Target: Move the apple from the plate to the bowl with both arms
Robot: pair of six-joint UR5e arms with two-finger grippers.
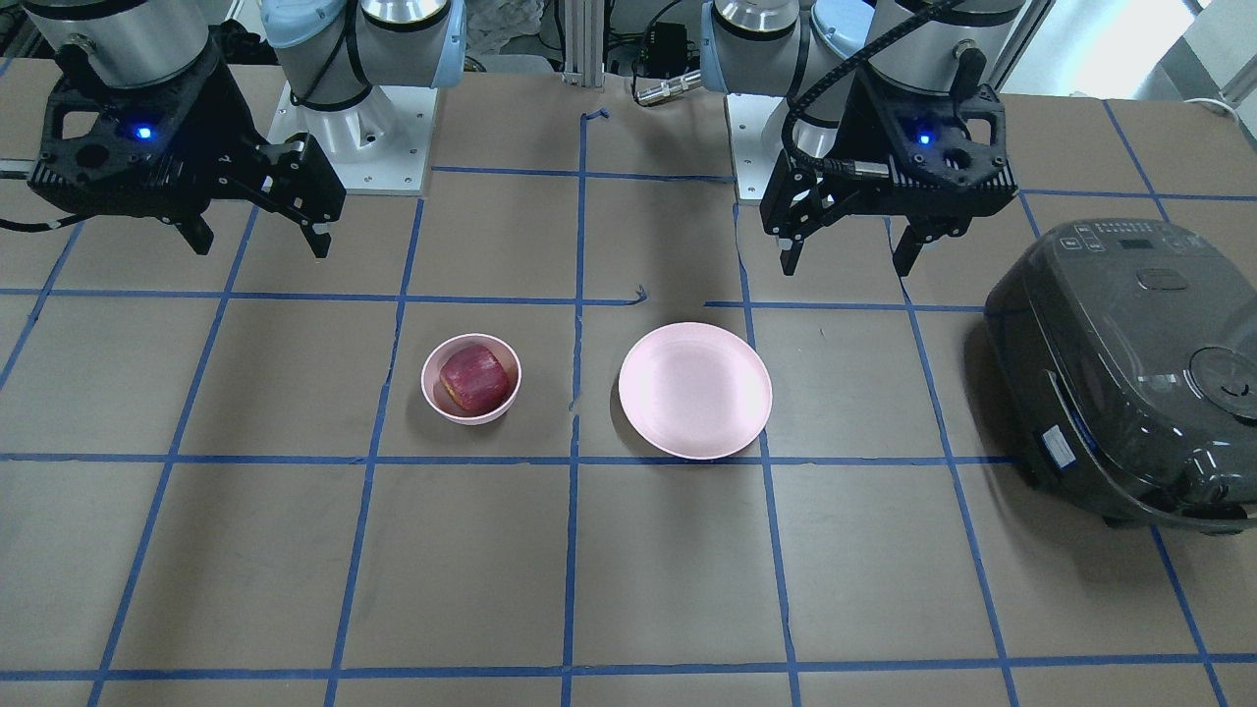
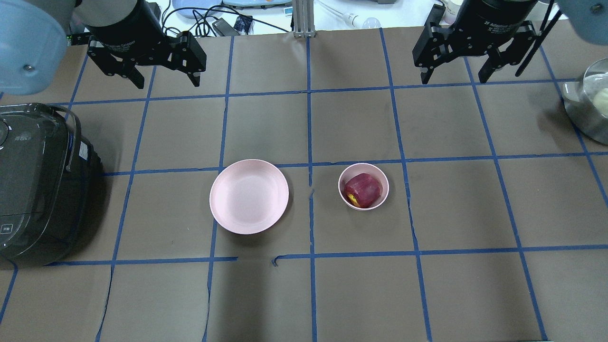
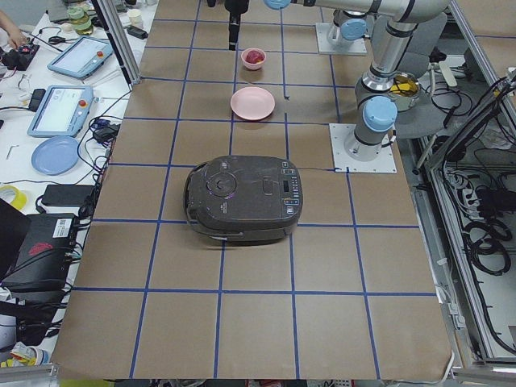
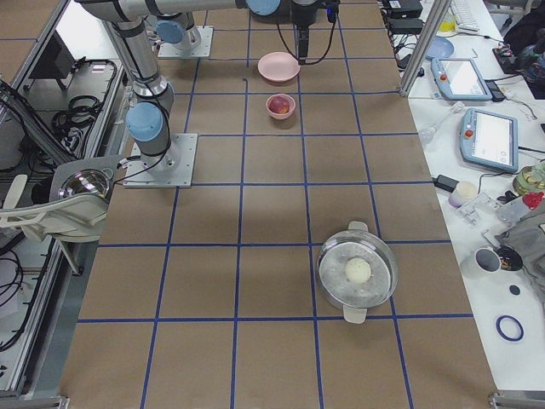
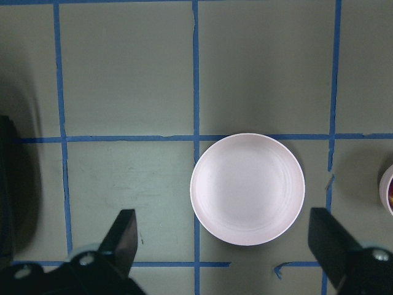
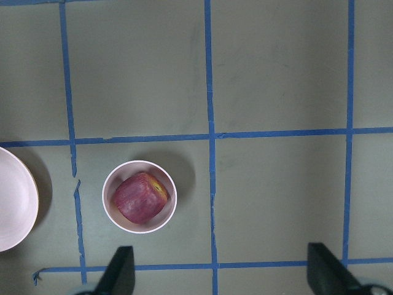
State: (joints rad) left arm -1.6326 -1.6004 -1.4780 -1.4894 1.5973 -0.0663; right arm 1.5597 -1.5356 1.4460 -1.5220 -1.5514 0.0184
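Since the apple [image 2: 363,190] lies in the bowl [image 2: 363,167] ahead, the right end effector [image 2: 453,78] and left end effector [image 2: 167,80] hang spread, empty.

A robotics lab: tape-gridded table [image 2: 361,294], teach pendants [image 3: 58,111], loose cables [image 3: 484,234]

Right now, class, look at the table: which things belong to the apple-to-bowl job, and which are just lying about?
Part of the job:
apple, lying in the bowl
plate, empty
left tool and right tool, both open

Just lying about:
rice cooker
metal pot
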